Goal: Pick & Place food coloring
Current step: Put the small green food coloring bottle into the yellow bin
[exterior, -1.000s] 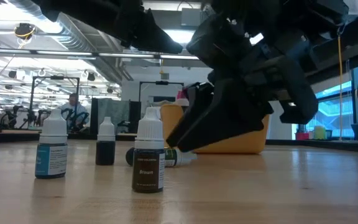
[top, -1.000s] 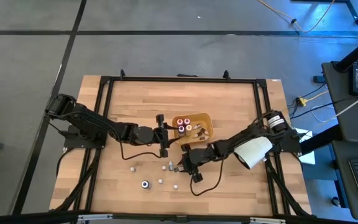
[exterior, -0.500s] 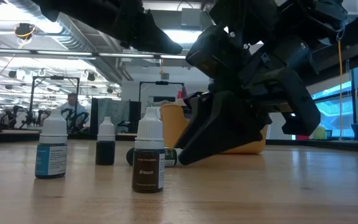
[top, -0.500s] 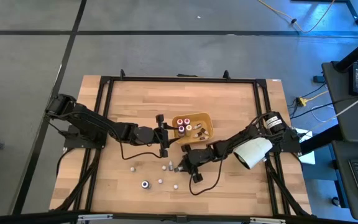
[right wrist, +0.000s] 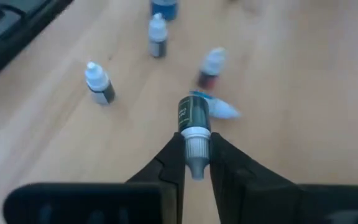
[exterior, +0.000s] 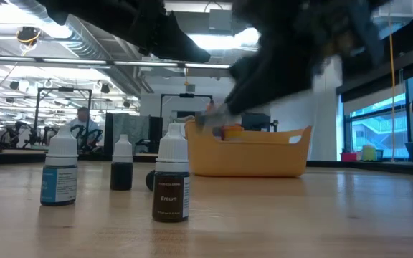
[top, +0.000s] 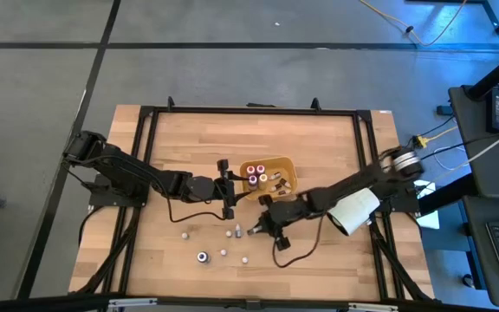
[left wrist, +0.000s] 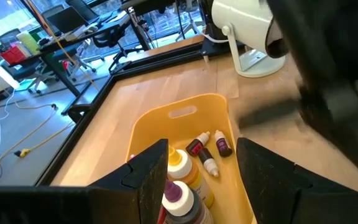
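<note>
Several tiny food coloring bottles stand upright on the wood near the table's near edge. In the low view they include a blue-labelled one, a dark one and a brown one. More bottles lie in the orange tray. My right gripper is shut on a dark green bottle above those standing bottles, and it is blurred in the low view. My left gripper hangs open over the tray's left end and touches nothing. My right gripper pinches the dark green bottle between its two fingers by the white cap end. The dark body sticks out forward past the fingertips, in line with the fingers. The bottle is lifted clear of the table, roughly level.
A blue bottle lies on its side below the held one. A big white cylinder sits on the table's right side by the right arm. A black frame runs round the table. Bare wood lies right of the tray.
My right gripper has risen from the table, carrying the dark green bottle, which before lay on its side on the wood and now hangs clear in the air. The standing bottles and my left arm have kept still.
</note>
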### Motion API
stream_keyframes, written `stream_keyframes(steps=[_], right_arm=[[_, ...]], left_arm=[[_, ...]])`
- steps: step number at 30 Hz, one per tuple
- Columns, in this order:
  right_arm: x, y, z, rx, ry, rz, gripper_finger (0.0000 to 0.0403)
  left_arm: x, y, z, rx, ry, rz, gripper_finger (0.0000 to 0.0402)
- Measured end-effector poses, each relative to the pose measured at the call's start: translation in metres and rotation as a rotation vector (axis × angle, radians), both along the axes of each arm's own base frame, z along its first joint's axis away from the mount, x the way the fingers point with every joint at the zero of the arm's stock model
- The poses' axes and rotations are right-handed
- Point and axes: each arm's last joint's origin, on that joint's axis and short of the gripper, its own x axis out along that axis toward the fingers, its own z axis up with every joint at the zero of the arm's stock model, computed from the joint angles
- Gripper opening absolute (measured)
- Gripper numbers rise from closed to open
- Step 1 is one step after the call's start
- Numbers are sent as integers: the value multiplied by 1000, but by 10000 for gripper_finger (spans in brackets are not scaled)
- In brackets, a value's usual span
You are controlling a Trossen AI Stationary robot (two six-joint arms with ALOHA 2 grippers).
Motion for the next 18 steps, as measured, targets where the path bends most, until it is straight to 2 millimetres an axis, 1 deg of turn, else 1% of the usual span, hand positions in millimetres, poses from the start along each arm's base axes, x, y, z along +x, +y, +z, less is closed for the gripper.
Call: stream_keyframes(steps=[2,5,7,9,11,12,18], right_arm=[[-13,-6,22,-58,16,-36,58],[-36,-18,50,-167,42,-141,55],[-49,-28,63,-226,58,-222,55],[-57,-39,69,-278,82,-294,58],[-61,-50,68,-323,93,-363,61],[-62,-56,64,-341,105,-384,62],[-67,-88,24,-355,220,-453,62]], left_arm=[[0,0,0,0,1,0,186],[0,0,0,1,3,0,185],[0,0,0,1,4,0,185],[0,0,-1,1,6,0,186],[0,0,-1,1,6,0,187],[0,0,-1,1,6,-2,186],[0,-2,-1,-54,1,-48,186]])
